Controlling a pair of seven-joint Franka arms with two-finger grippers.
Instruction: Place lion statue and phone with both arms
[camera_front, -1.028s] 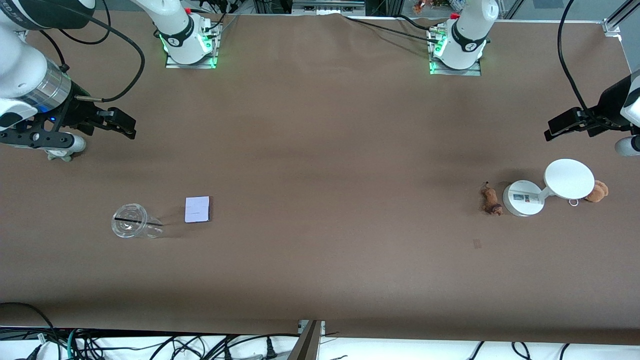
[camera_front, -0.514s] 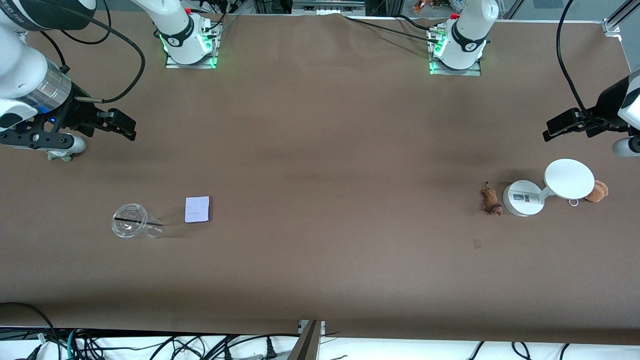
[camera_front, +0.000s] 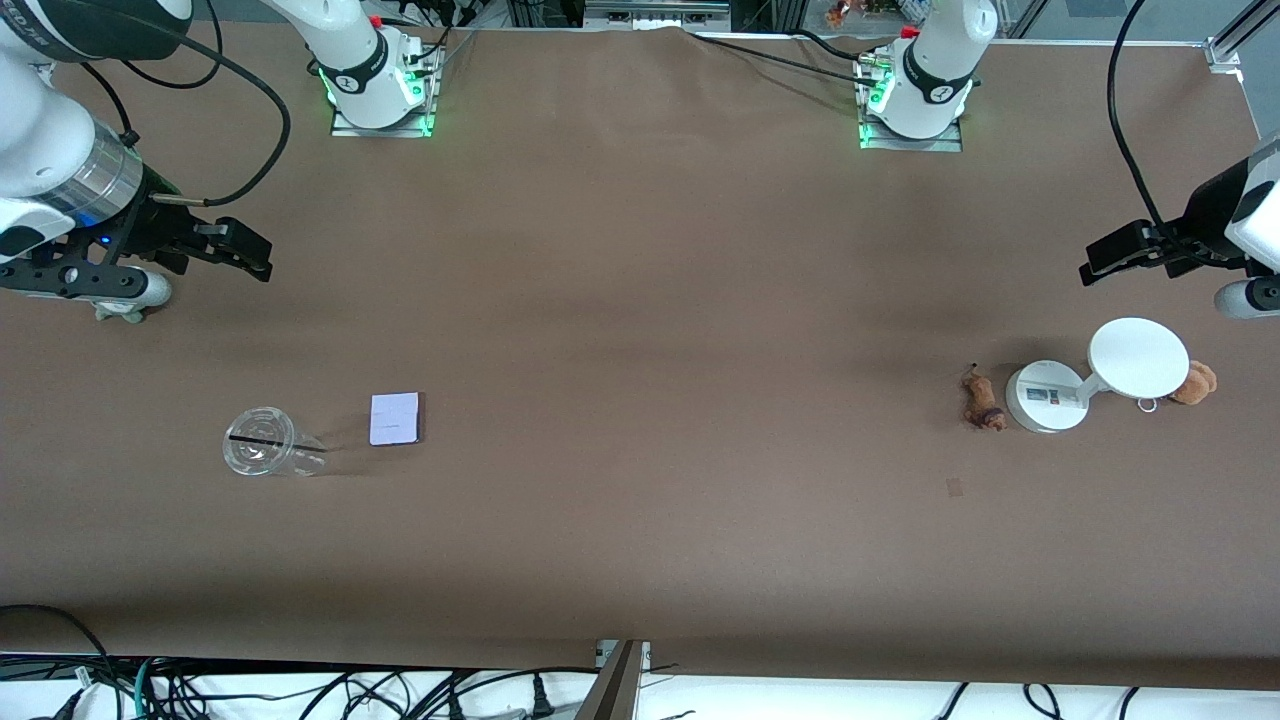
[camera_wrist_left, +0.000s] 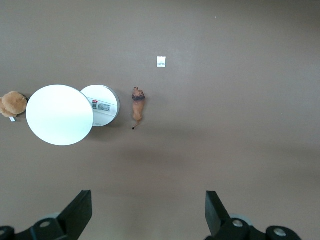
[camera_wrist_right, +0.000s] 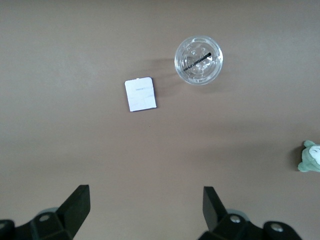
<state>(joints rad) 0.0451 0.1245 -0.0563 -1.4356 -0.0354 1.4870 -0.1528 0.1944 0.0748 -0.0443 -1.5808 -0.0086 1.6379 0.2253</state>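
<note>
The tiny orange-brown lion statue (camera_front: 983, 402) (camera_wrist_left: 137, 106) with its darker band and thin dark tail lies on the brown counter (camera_front: 640, 350) toward the left arm's end, just beside the round base of a white stand (camera_front: 1046, 397) (camera_wrist_left: 100, 105). The stand's round white disc (camera_front: 1137, 358) (camera_wrist_left: 59, 114) rises above its base, and a tan plush bear (camera_front: 1194, 382) (camera_wrist_left: 12, 104) sits just beside it. The left gripper (camera_front: 1110, 255) (camera_wrist_left: 148, 215) hangs over bare counter at that end, its 2 fingers spread wide and empty.

Toward the right arm's end, the flat pale lavender-white phone (camera_front: 395, 418) (camera_wrist_right: 140, 94) with a dark edge lies face up, near a clear plastic cup (camera_front: 268, 455) (camera_wrist_right: 198, 60) holding a dark straw. The right gripper (camera_front: 243, 252) (camera_wrist_right: 146, 212) hangs there, fingers wide apart, empty. A grey-green plush toy (camera_front: 120, 312) (camera_wrist_right: 310, 157) sits under that arm.
</note>
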